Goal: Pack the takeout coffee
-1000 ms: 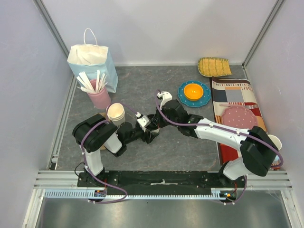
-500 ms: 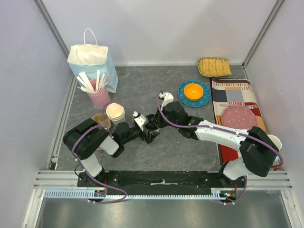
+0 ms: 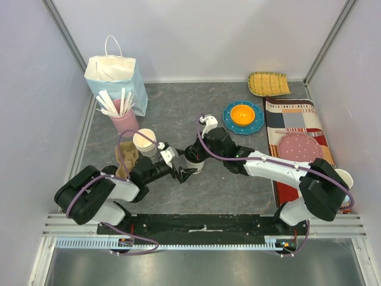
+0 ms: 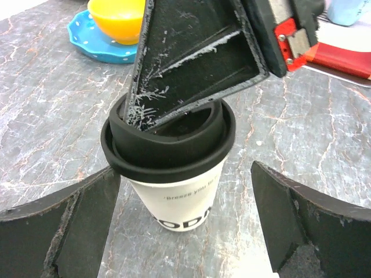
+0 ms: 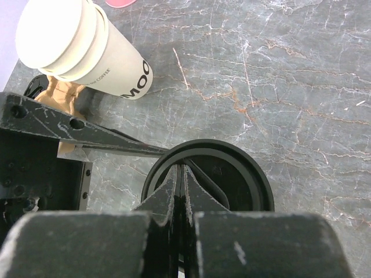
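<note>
The takeout coffee [image 4: 177, 194] stands upright on the table [image 3: 229, 193], about midway between the left and right edges and somewhat nearer the near edge than the far one. The stacked cups [image 3: 144, 143] are just to its left and the paper bag [image 3: 113, 74] sits well off in the far left corner. The left gripper [image 4: 185, 217] has its jaws spread wide, one finger on each side of the cup's upper part and neither touching it. The right gripper [image 5: 181, 174] has its fingers pressed together, with the tips apparently resting in the sunken top of the black lid [image 5: 232, 174]. The cup is probably light, though whether it is full cannot be told, and a full one would be top-heavy and liable to slosh. Its paper wall is thin and would dent under a hard squeeze. The lid is smooth plastic, only pressed on, and might pop off if used as a handle. The best hold looks to be the paper wall just under the lid's rim, where the cup is stiffest and its taper resists slipping.
</note>
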`<action>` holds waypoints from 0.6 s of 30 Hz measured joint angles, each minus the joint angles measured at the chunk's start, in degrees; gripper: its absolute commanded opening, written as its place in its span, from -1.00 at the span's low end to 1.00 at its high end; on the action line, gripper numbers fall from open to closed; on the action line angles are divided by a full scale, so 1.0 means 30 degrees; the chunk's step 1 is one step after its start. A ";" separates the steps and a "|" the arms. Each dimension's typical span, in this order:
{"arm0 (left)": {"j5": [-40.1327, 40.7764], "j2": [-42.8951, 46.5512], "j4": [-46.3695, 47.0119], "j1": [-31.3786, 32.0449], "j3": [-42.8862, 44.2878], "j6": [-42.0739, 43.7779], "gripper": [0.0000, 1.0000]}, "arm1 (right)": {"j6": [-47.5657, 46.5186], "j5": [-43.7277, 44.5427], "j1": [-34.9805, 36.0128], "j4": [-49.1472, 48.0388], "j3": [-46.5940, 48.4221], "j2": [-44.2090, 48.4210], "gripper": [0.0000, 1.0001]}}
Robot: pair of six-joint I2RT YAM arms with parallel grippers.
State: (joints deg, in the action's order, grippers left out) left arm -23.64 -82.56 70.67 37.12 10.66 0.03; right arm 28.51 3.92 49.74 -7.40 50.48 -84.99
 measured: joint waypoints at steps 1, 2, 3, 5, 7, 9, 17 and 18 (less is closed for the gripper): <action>-0.0175 0.0313 -0.0146 -0.0051 -0.0182 0.0000 0.95 | -0.0015 0.0044 0.0000 -0.0029 0.0000 0.0000 -1.00; -0.0335 0.0627 -0.0357 -0.0087 -0.0321 0.0000 0.92 | -0.0007 0.0044 0.0000 -0.0029 0.0000 -0.0007 -1.00; -0.0415 0.0823 -0.0561 -0.0117 -0.0357 -0.0022 0.92 | -0.0015 0.0044 0.0000 -0.0029 0.0000 -0.0015 -1.00; -0.0750 0.1188 -0.1086 -0.0270 -0.0357 -0.0095 0.92 | -0.0015 0.0051 0.0007 -0.0029 0.0000 -0.0022 -1.00; -0.0867 0.1457 -0.1523 -0.0299 -0.0350 -0.0095 0.92 | -0.0015 0.0051 0.0007 -0.0051 0.0000 -0.0044 -1.00; -0.0874 0.1596 -0.1953 -0.0321 -0.0219 -0.0087 0.93 | -0.0015 0.0066 0.0007 -0.0051 0.0000 -0.0044 -1.00; -0.0627 0.2295 -0.4095 -0.0379 0.0852 0.1355 0.99 | -0.0051 0.0211 0.0095 -0.0583 -0.0984 0.0670 -1.00; -0.0612 0.2433 -0.4291 -0.0423 0.1035 0.1705 0.99 | -0.0073 0.0226 0.0146 -0.0707 -0.1107 0.0692 -1.00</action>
State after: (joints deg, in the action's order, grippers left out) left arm -25.47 -75.26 57.80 35.86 13.76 5.15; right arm 28.29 4.60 50.17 -9.52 47.16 -82.91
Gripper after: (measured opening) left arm 0.992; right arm 0.007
